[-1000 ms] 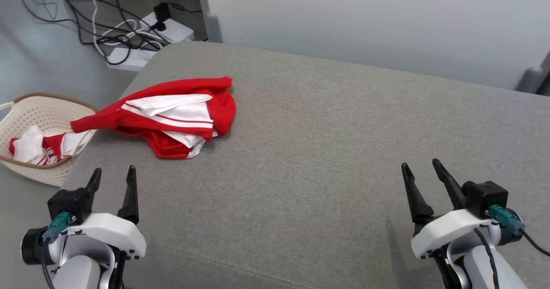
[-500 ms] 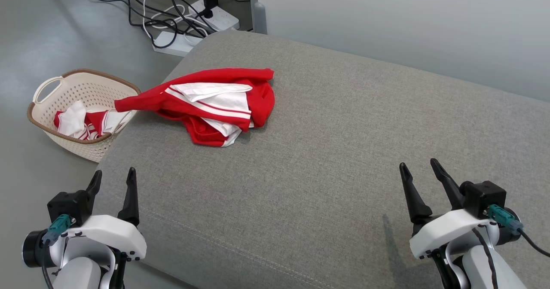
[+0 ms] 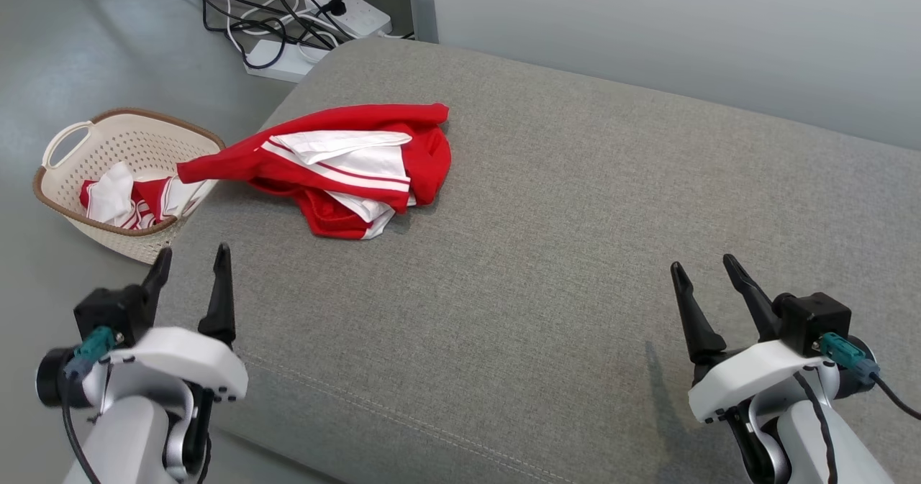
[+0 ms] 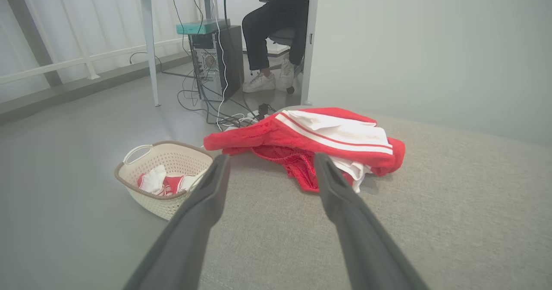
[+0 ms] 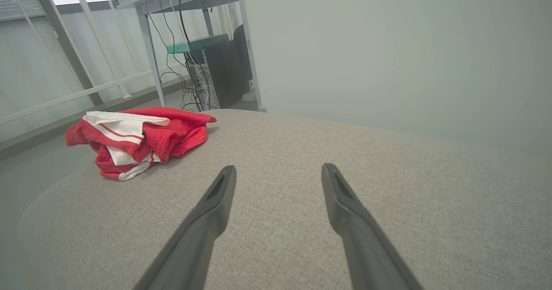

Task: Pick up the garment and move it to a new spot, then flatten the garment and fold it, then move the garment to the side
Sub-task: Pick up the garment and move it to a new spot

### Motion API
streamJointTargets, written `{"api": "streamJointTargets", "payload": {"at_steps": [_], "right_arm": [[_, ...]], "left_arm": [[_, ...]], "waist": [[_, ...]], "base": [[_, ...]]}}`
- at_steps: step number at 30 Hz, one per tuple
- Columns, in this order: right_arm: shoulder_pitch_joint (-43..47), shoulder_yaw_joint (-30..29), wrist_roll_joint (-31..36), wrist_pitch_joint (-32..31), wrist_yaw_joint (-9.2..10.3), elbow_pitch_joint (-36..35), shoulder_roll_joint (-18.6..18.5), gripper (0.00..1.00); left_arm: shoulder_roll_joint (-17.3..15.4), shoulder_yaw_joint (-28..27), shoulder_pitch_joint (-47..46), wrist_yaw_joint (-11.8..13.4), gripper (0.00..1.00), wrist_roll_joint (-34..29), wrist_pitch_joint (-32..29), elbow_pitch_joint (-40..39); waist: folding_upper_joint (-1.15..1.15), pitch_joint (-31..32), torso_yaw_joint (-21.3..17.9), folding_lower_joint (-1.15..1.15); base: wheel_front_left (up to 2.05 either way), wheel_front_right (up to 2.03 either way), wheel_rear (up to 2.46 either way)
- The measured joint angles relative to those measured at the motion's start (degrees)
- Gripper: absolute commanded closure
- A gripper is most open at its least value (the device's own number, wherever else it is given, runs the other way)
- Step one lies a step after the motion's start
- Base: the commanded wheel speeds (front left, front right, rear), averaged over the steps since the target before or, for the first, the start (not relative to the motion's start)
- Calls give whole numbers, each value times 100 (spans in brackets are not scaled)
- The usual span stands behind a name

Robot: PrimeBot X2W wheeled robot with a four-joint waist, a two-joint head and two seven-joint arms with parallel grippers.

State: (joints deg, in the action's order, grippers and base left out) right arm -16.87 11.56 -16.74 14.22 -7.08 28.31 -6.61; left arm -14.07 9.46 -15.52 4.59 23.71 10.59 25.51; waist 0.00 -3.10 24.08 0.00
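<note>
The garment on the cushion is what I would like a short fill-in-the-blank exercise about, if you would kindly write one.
1. The garment is red and ____.
2. The left gripper and the right gripper both have their jaws ____.
3. The garment lies on the cushion nearer the ____ gripper.
4. The basket stands on the ____ beside the cushion.
Missing words: white; open; left; floor.

The garment (image 3: 345, 171) lies on the cushion (image 3: 575, 254) near its left edge, the basket (image 3: 119, 243) on the floor (image 3: 108, 45) further left.
</note>
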Motion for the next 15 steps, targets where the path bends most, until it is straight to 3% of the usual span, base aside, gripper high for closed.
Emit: {"api": "streamJointTargets", "payload": {"at_steps": [10, 15], "right_arm": [[-253, 7, 118, 0, 0, -102, -71, 0], [-429, 9, 151, 1, 0, -210, -74, 0]], "left_arm": [[-517, 20, -1589, -151, 0, -51, -687, -654], [-770, -109, -2459, -338, 0, 176, -1506, -149]], "waist": [[0, -266, -263, 0], [0, -488, -604, 0]], "base": [[0, 0, 0], [0, 0, 0]]}}
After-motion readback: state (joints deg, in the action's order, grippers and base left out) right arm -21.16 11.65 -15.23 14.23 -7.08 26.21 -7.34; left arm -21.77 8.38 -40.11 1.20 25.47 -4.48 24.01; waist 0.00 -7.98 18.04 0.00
